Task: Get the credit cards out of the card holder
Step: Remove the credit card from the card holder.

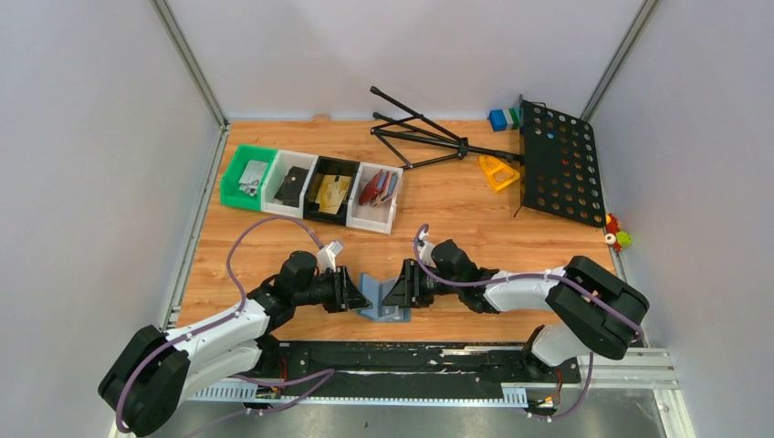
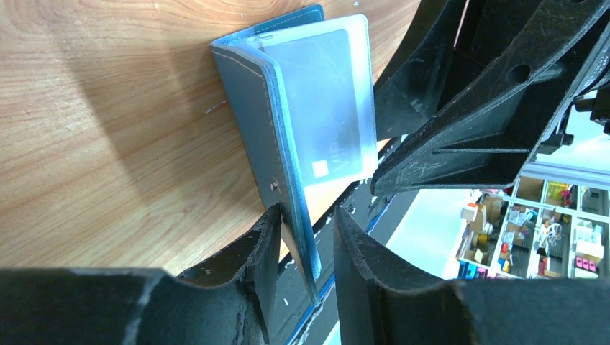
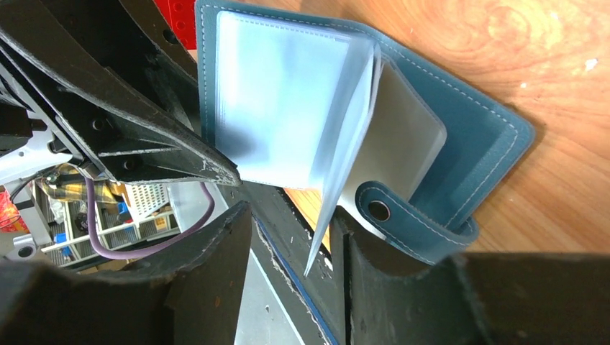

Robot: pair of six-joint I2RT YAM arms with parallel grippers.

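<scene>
Left end effector [image 2: 308, 215] straddles the card holder [image 2: 248, 122] cover edge, grip not determinable; right end effector [image 3: 291, 215] stands parted around a clear sleeve [image 3: 339, 172]. Advised: pin the cover, pinch only the grey credit card [image 2: 327, 108] just beyond, and draw it straight out. Both arms reach low and inward over the bench [image 1: 456, 201], with the holder between them.

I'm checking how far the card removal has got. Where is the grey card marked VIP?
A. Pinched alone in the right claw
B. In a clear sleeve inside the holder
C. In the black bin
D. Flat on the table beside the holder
B: in the left wrist view the grey card shows through a clear sleeve inside the open card holder.
</scene>
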